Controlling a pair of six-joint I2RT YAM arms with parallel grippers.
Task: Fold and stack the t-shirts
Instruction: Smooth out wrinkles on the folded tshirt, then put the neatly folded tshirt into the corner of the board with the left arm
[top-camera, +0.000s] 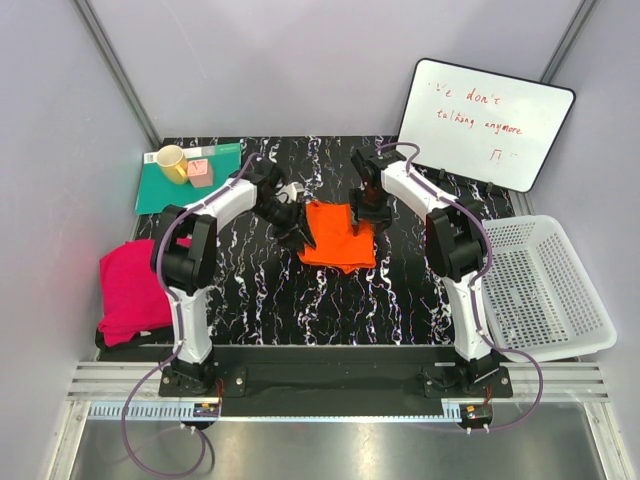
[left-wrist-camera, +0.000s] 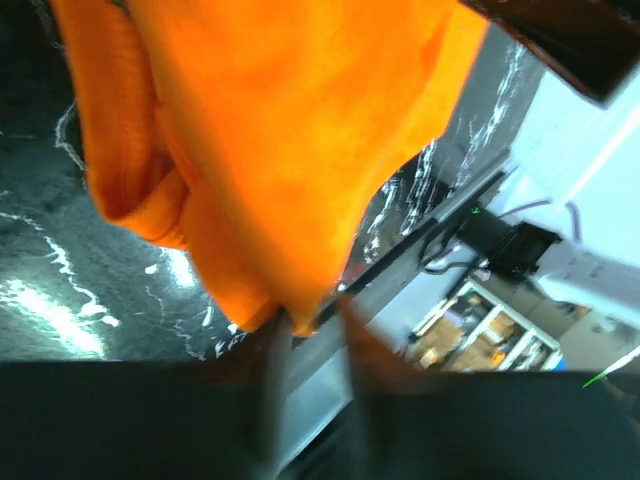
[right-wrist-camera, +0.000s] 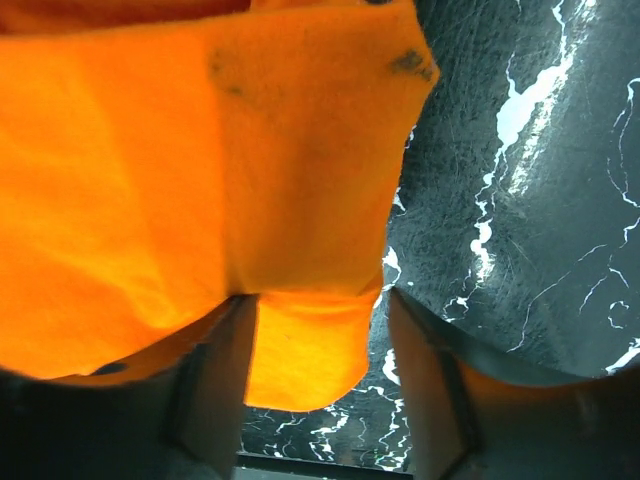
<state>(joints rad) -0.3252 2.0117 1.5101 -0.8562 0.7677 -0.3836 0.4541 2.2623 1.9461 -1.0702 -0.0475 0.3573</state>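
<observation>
Orange t-shirt (top-camera: 338, 235) lay folded mid tabletop (top-camera: 300, 300), btwn both claws. Right claw (right-wrist-camera: 320, 300) gaped wide over its edge, gripping nothing. Left claw (left-wrist-camera: 312, 318) parted slightly at a corner. Pink t-shirt (top-camera: 130, 285) sat folded at far left.

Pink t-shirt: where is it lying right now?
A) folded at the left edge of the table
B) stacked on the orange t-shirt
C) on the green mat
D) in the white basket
A: in the top view the pink t-shirt sits folded at the left edge of the table, well apart from the orange t-shirt in the middle.
</observation>
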